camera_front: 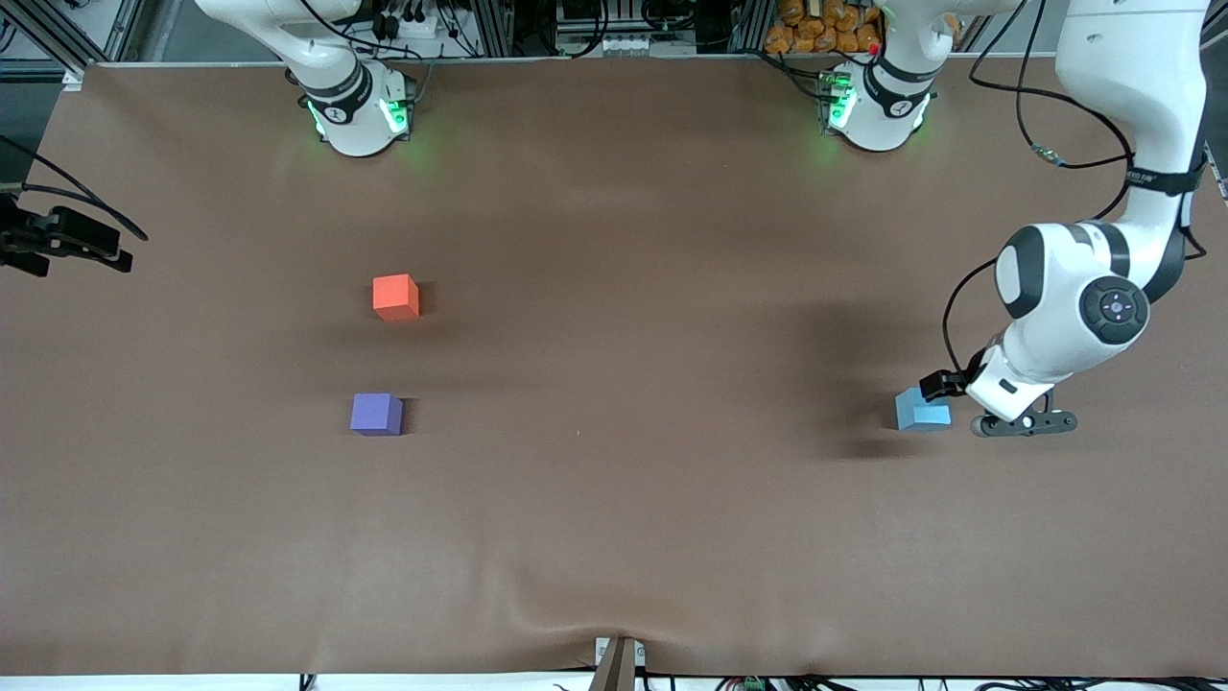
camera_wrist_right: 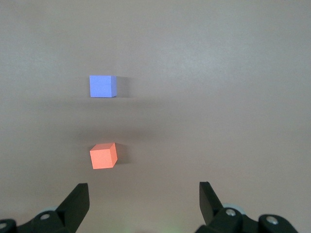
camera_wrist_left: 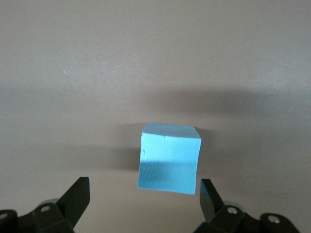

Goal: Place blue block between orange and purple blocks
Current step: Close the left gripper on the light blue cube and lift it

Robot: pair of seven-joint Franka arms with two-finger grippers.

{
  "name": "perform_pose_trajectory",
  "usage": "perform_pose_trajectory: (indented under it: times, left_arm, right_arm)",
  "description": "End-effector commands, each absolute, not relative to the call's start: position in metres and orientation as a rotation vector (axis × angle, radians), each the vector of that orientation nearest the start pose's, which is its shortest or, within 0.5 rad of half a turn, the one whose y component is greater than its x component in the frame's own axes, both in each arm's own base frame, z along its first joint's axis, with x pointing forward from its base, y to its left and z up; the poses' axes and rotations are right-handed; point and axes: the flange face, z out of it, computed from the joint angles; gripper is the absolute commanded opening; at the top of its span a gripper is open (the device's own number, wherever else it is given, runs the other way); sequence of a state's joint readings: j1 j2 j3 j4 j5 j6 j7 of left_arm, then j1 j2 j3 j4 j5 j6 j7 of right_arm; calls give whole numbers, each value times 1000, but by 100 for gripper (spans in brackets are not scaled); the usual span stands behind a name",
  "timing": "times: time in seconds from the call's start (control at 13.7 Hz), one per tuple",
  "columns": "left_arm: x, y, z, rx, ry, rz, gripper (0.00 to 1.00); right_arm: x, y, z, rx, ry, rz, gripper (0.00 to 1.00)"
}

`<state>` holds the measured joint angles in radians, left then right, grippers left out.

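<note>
The blue block point(camera_front: 923, 411) is lying on the worktop point(camera_front: 614, 537) at the left arm's end, just ahead of the left hand point(camera_wrist_left: 143, 196), which is being held wide open and empty. The block should be straddled squarely before closing. The right hand point(camera_wrist_right: 143, 196), open and empty, is waiting off to the side of the orange block point(camera_front: 395, 297) and purple block point(camera_front: 375, 414); the gap between them is narrow.
</note>
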<state>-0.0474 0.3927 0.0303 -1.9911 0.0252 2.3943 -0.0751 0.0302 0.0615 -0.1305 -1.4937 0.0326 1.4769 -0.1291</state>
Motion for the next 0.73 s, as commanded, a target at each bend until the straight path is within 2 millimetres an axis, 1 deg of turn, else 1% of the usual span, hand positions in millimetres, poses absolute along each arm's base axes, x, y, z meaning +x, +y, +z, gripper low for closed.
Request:
perform_pose_trajectory:
  times: [0.0,0.15,0.22,0.36,0.51,0.66]
  left_arm:
    - [616,-8,254,-3125,-60,-37,100]
    - [616,-15,247,-3127,-59,-32,100]
    - [617,-17,246,-3127,-61,-37,100]
    - [620,-19,237,-3128,-63,-25,100]
    - [624,-27,229,-3139,-55,-22,100]
    - [626,-28,222,-3142,-56,-12,96]
  right_arm:
    - [559,-51,626,-3100,-42,110,100]
    - [560,-49,625,-3102,-49,112,100]
    - [560,-50,625,-3102,-47,110,100]
    - [560,-50,624,-3102,-47,112,100]
    - [560,-50,624,-3102,-47,112,100]
    - [560,-50,624,-3101,-49,115,100]
